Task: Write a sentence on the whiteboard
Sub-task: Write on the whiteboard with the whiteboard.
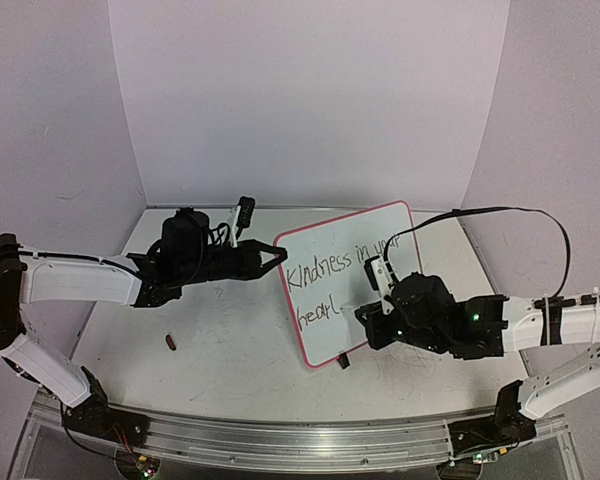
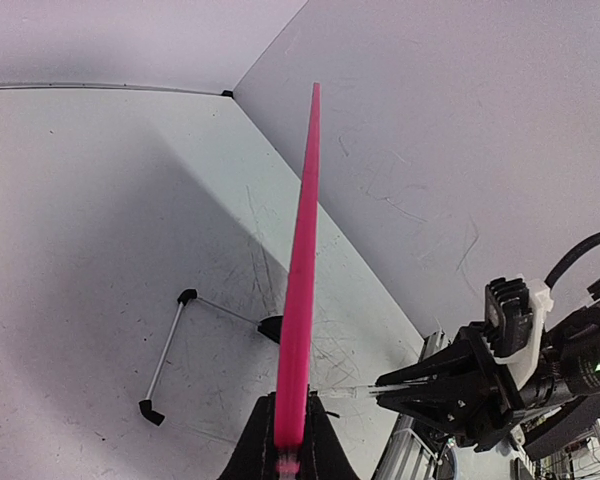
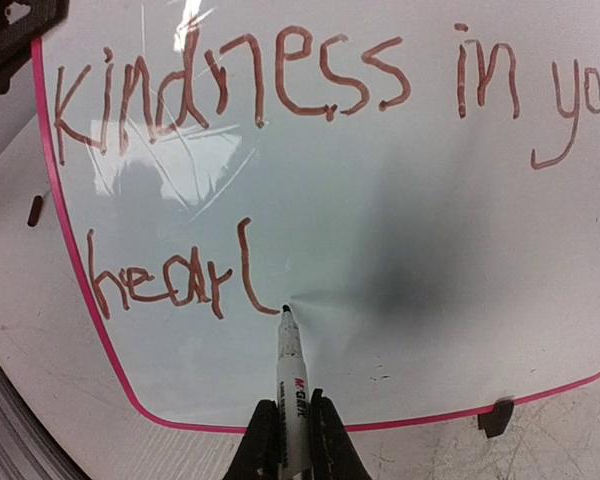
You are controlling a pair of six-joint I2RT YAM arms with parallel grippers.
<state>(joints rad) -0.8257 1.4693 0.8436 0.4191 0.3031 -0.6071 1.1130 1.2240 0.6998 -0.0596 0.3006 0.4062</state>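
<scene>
The whiteboard (image 1: pixel 352 300), pink-rimmed, stands tilted at the table's middle. My left gripper (image 1: pixel 277 257) is shut on its left rim, which the left wrist view shows edge-on as a pink strip (image 2: pixel 302 250) between the fingers (image 2: pixel 248 450). The sentence (image 3: pixel 280 85) reads "Kindness in your", with "hear" and one curved stroke (image 3: pixel 248 270) below it. My right gripper (image 3: pixel 291 402) is shut on a white marker (image 3: pixel 290 370). The marker's black tip touches the board at the stroke's lower end.
A small dark-red cap-like piece (image 1: pixel 170 343) lies on the scuffed table left of the board. A black clip foot (image 3: pixel 495 418) sits at the board's lower rim and a thin wire stand (image 2: pixel 170 350) behind it. An aluminium rail (image 1: pixel 300 440) runs along the near edge.
</scene>
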